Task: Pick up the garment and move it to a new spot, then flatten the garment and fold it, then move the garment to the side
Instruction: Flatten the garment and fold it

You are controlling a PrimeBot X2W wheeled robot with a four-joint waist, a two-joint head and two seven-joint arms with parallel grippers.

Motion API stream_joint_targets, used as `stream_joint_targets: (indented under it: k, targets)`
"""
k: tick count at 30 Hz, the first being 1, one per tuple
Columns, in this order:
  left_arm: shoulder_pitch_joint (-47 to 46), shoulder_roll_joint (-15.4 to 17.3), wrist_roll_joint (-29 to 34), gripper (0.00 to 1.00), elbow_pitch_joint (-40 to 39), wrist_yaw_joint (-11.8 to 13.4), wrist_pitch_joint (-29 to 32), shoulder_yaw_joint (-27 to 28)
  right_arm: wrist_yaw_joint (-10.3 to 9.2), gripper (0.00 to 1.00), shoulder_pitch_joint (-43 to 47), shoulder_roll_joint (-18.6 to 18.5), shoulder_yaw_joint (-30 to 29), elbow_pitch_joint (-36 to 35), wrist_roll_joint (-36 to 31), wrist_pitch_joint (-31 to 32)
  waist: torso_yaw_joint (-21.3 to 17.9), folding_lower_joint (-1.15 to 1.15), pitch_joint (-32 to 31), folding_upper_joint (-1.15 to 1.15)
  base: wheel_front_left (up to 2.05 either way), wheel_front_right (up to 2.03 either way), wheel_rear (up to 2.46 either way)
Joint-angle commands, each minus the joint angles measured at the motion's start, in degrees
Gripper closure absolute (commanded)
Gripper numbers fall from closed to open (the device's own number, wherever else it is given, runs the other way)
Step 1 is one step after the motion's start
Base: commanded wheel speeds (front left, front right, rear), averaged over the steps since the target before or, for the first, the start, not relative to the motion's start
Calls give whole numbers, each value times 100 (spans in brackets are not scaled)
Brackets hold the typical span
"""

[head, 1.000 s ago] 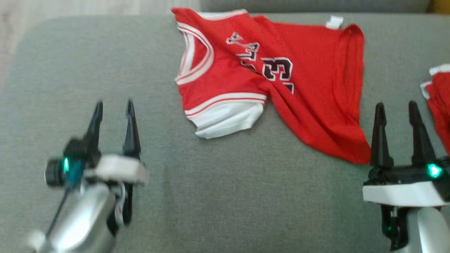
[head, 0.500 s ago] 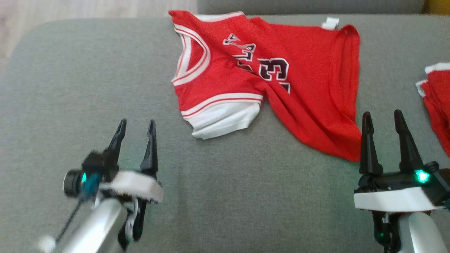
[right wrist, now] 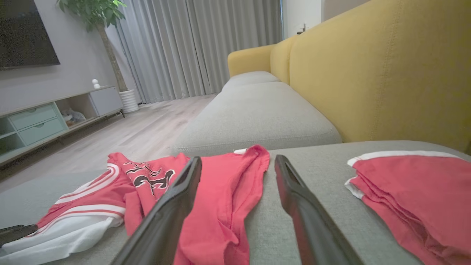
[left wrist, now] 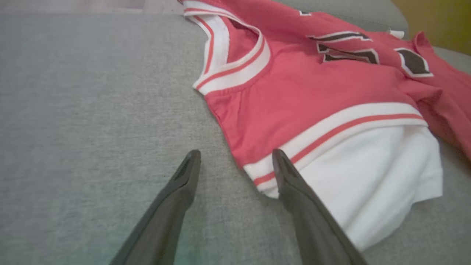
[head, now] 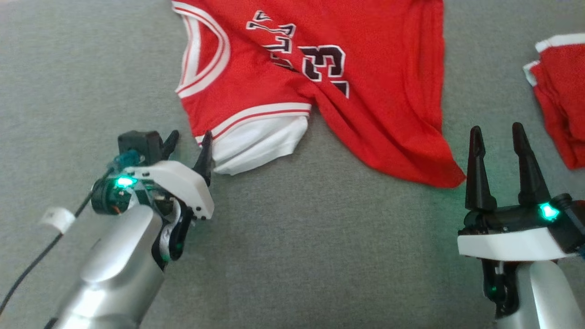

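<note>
My left end effector (head: 191, 137), spread, straddles the white-trimmed edge of the red basketball jersey (head: 374, 105), placed for a pinch, I'd judge. My right end effector (head: 496, 129), also spread, waits just beside the jersey, which lies crumpled on the grey sofa cushion (head: 297, 256).

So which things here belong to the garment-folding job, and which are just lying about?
In the job: crumpled red jersey; left tool, open at the jersey's white sleeve; right tool, open near its hem.
Lying about: folded red garment; yellow backrest; TV cabinet; potted plant.
</note>
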Motion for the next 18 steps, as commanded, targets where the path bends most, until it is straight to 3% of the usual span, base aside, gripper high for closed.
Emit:
stream_joint_targets:
  k: [1,11,12,13,18]
  targets:
    - [-253,132,-55,0,-58,-21,87,225,39,0,-86,-47,127,-181,-2,-36,-127,-1,110,0,0,0,0]
    - [-321,188,-349,0,278,-186,501,260,39,0,-126,-47,162,-145,109,-36,-338,-1,150,0,0,0,0]
    - [-313,214,-341,53,303,-225,545,223,39,0,-125,-47,165,-136,114,-36,-345,-1,138,0,0,0,0]
    - [-317,244,-317,100,320,-240,538,204,39,0,-124,-47,168,-128,119,-36,-349,-1,125,0,0,0,0]
    - [-476,384,-186,100,299,-194,121,342,39,0,-141,-47,174,-106,145,-36,-344,-1,84,0,0,0,0]
